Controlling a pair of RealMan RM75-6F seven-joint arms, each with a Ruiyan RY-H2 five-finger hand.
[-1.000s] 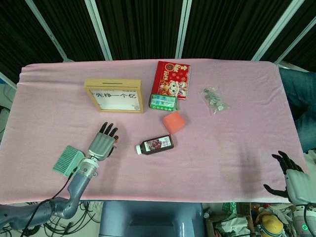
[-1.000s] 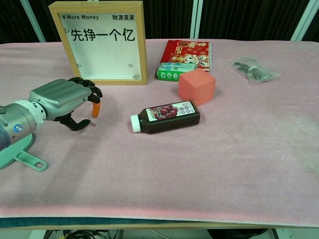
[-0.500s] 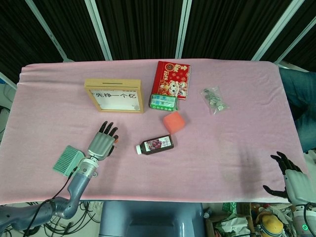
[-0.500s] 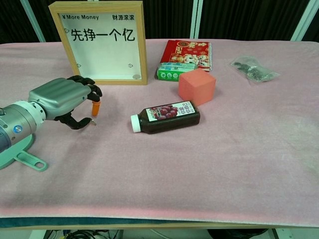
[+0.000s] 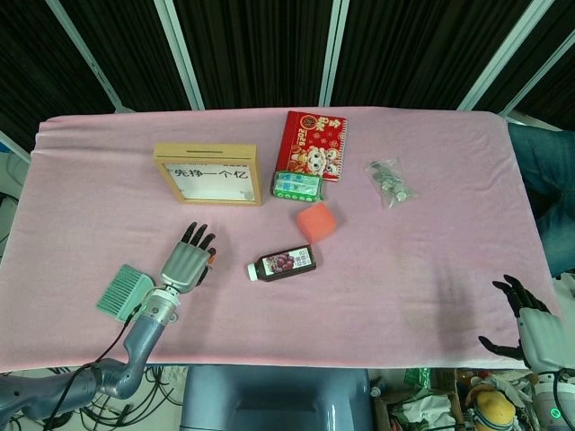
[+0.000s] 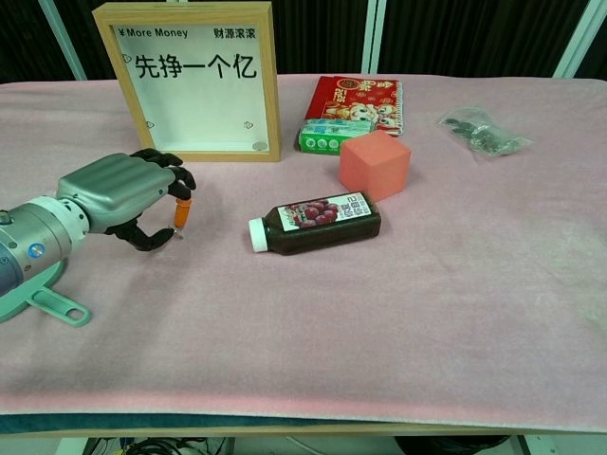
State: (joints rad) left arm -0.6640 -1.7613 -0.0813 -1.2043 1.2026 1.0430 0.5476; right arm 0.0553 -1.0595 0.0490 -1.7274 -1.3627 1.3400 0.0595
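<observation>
**Left hand holds still with small orange piece pinched**

Left hand (image 6: 123,194) is seen at the left of the chest view, fingers curled, a small orange piece (image 6: 181,211) pinched upright at the fingertips just above the cloth. Compared with half a second ago, the hand is hardly shifted and the piece sits near the cloth; little else is altered, so the hold is judged steady. Right hand (image 5: 530,316) is kept at the lower right edge of the head view, fingers apart, nothing held.

A green brush (image 5: 124,292) lies beside the left wrist. A dark juice bottle (image 6: 315,222) lies on its side at centre, a coral cube (image 6: 375,164) behind it, a framed sign (image 6: 193,81) at upper left. A pink cloth (image 6: 427,313) covers the table; dark curtains hang behind.
</observation>
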